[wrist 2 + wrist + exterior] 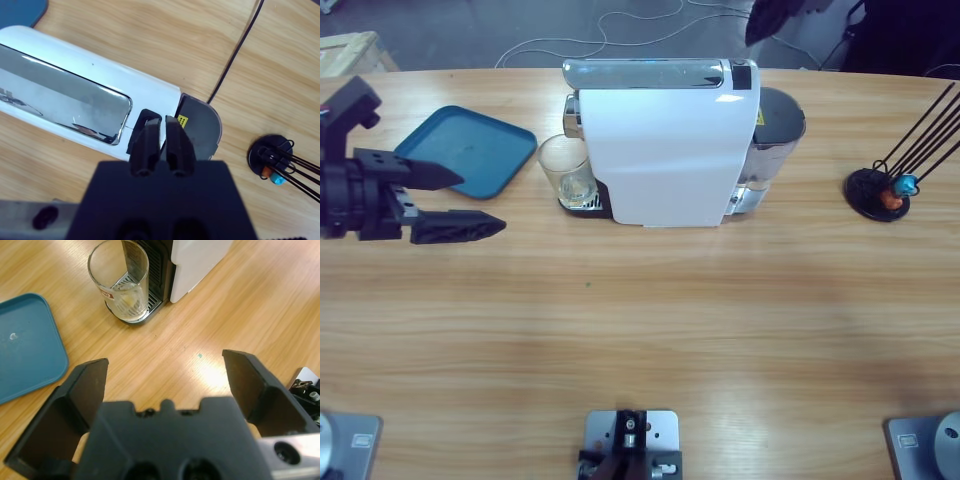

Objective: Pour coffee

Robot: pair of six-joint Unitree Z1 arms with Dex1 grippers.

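With its jaws spread wide, the left claw [165, 385] should square up to the glass [120, 280] under the coffee machine [665, 140] before closing, while the right claw [162, 145] hovers pinched together above.

Even, bright light falls from overhead on the long pale wooden bench [650, 320], leaving soft, short shadows under the white glossy coffee machine [670, 150]. Its chrome top lid [60, 102] mirrors the room in the right wrist view, and a white glare patch sits on the wood in the left wrist view. The clear drinking glass [120, 280] catches small highlights. Up close, the black left pincer [165, 385] looks soft and out of focus.
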